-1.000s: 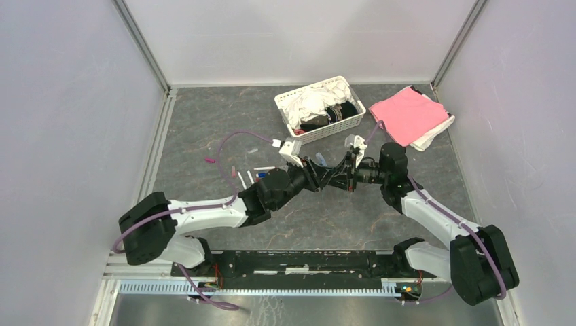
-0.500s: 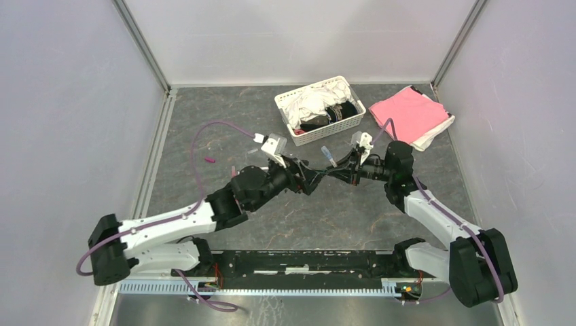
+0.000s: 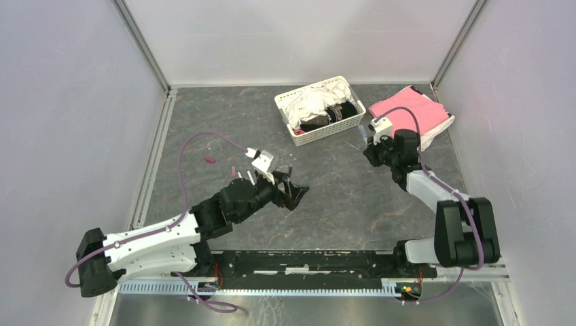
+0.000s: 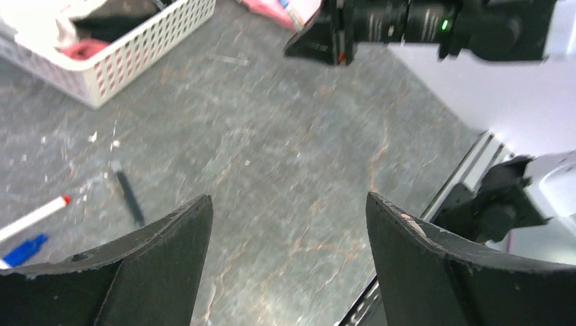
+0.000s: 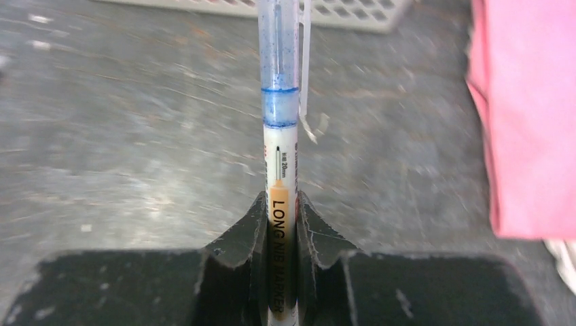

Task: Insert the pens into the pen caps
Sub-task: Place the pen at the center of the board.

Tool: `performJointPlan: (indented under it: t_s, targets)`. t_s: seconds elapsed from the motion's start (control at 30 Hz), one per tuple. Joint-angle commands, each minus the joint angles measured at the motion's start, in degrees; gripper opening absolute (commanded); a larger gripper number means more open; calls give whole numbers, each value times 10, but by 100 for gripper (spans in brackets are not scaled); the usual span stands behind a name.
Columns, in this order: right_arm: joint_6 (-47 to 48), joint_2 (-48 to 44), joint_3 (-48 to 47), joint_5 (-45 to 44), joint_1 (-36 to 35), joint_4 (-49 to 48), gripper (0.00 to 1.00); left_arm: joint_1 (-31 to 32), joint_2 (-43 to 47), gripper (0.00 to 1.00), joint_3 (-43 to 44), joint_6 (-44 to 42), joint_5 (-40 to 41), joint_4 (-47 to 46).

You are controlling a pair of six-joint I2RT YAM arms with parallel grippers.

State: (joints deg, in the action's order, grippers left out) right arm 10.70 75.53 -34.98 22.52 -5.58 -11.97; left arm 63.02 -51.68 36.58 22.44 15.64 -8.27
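While the right gripper (image 5: 280,198) is clamped on the white long-nib marker pen (image 5: 280,163), the translucent blue cap (image 5: 279,102) sits over the pen's far end. This pen looks finished and needs only setting down. Its long axis runs straight out from the jaws, pointing toward the white plastic basket (image 5: 339,10), above the grey table (image 5: 122,136) and beside the pink folded cloth (image 5: 530,115).

The next move turns on the loose pens. They lie on the table to the left of the left gripper (image 4: 286,200) and near it. That gripper is spread wide and holds nothing. From its wrist camera, a slim dark pen (image 4: 129,197) lies steeply across the view just beyond the left finger. A white pen with a red end (image 4: 32,216) and a small blue cap (image 4: 24,250) sit at the view's left edge. From above, this cluster (image 3: 242,176) is well apart from the right arm, so the left arm is the nearer one. A pink cap (image 3: 210,161) lies further left.
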Motion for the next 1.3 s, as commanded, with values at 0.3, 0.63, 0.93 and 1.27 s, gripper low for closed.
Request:
performJointPlan:
  t_s: [0.3,0.63,0.93,1.27]
  targets:
    - [30,173,-106,-116,52,85,10,1,77,88,-99,58,44,-45]
    - [36,189,-121,-51,90,115,36,0,77,88,-98,63,44,-51]
    - [82,96,-112,61,128,135,60,-36,60,92,-77,58,-12,-101]
    - [109,-97,-87,249,145,150,64,-251,-33,91,36,49,-213,20]
